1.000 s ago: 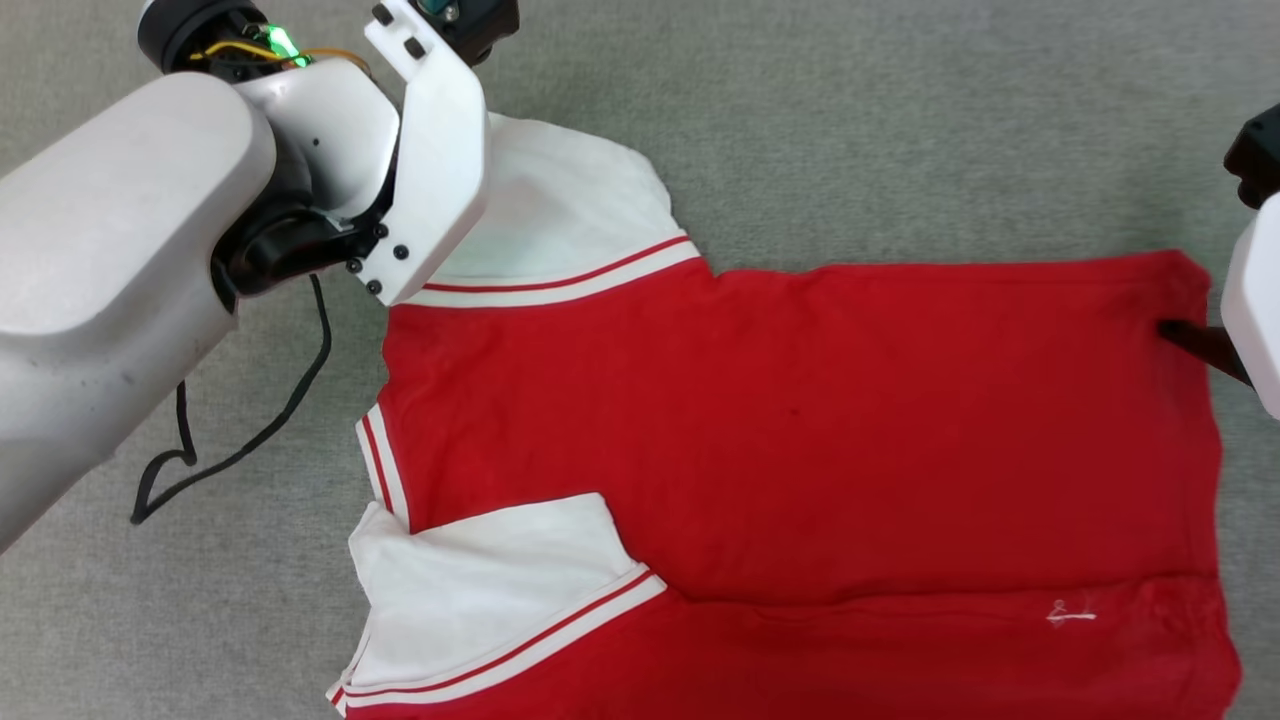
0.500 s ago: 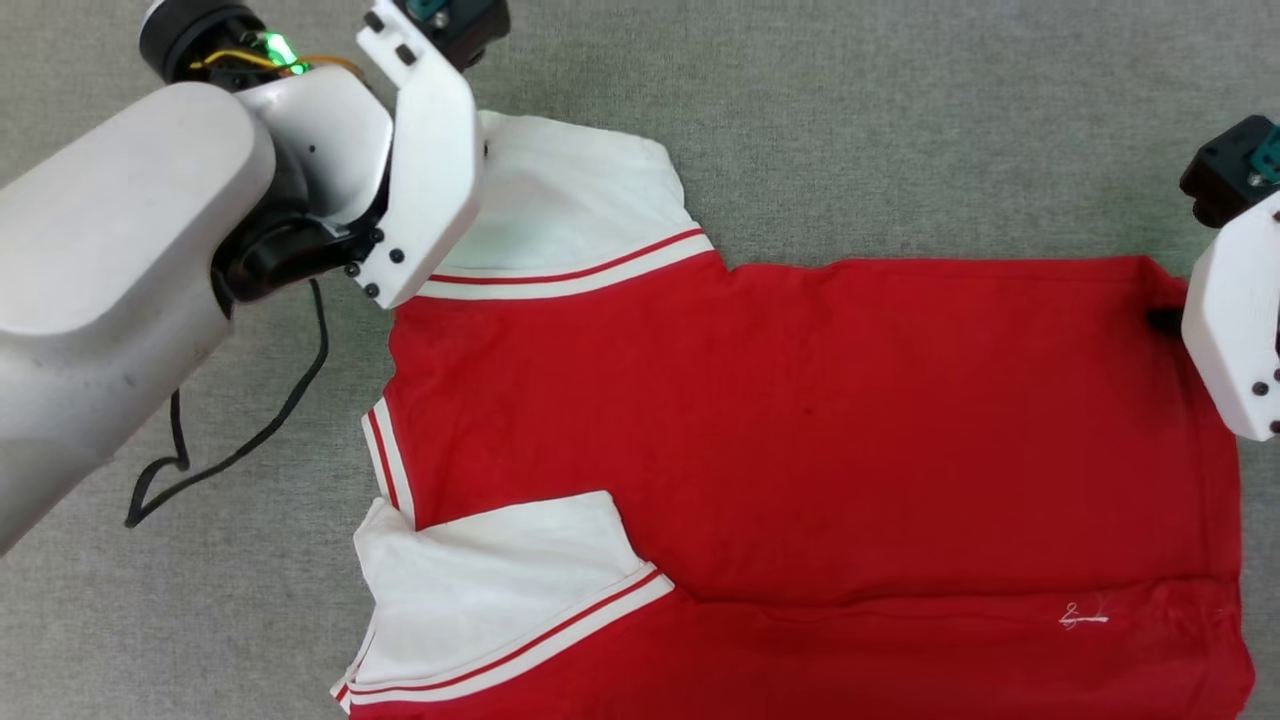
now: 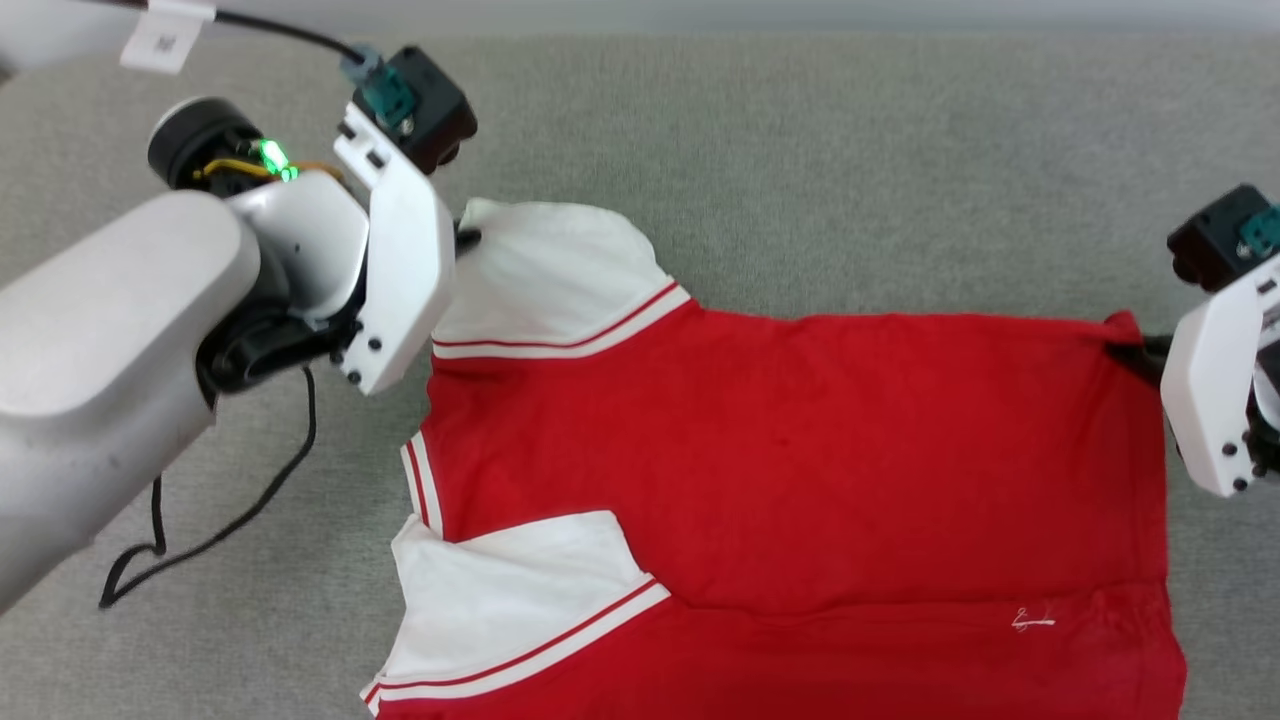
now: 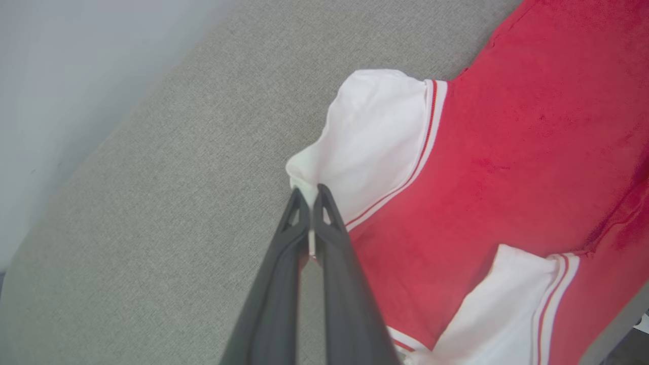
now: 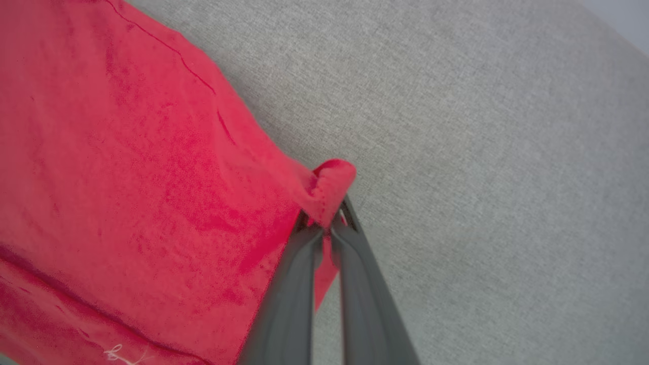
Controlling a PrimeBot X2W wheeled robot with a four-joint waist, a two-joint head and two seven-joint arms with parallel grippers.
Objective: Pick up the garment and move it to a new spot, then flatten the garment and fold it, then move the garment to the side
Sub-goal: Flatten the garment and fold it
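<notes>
the garment [image 3: 800, 450] is a bright red jersey shirt with white sleeve panels edged in thin red stripes. it lies spread on the grey worktop [image 3: 850, 150] with its far side held up by both grippers, collar end to the left of the head view, hem to the right. its near long side is folded over onto the body, the near sleeve [image 3: 510, 590] lying on red cloth. the far sleeve [image 3: 550, 270] has its tip drawn to a point, and the far hem corner [image 3: 1120, 328] is bunched into a small knob.
</notes>
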